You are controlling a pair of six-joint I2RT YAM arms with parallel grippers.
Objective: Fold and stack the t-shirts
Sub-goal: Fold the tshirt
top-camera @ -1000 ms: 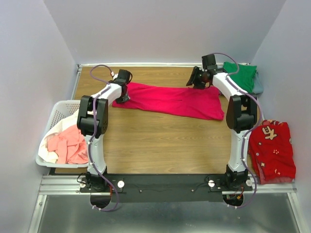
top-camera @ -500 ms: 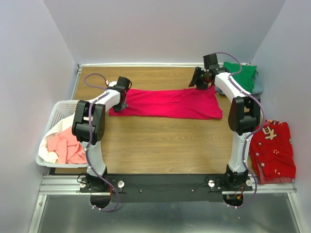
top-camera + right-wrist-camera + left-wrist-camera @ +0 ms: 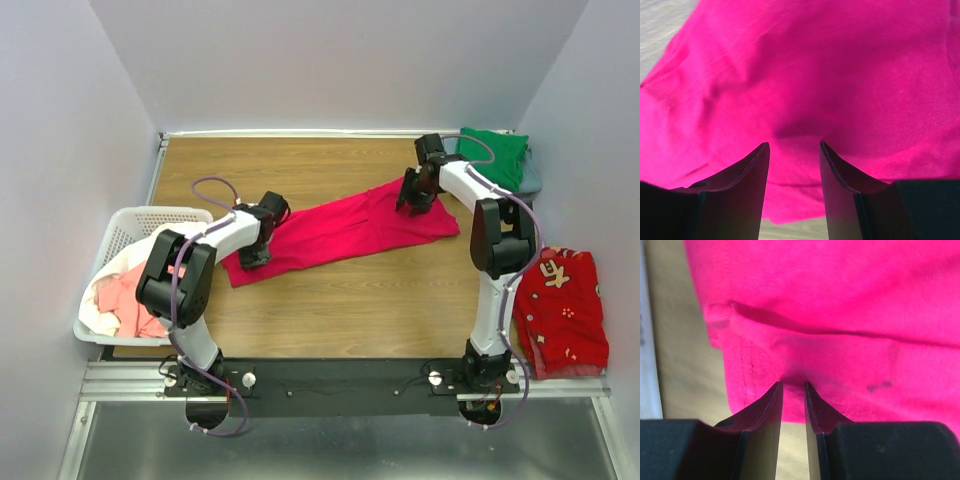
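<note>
The crimson-pink t-shirt lies folded into a long band, slanting across the table from near left to far right. My left gripper sits at its near-left end. In the left wrist view its narrow jaws press on the cloth near its edge. My right gripper is at the band's far right end. Its jaws stand wider, with the crimson cloth lying beneath them. A folded green t-shirt lies on a grey-blue one at the back right corner.
A white lattice basket at the table's left edge holds a salmon-pink t-shirt and a white one. A red patterned cloth lies off the table's right side. Grey walls close in the back and sides.
My left gripper has pulled its end of the crimson-pink t-shirt toward the near side. The left end came much further forward, so the band now lies slanted.
</note>
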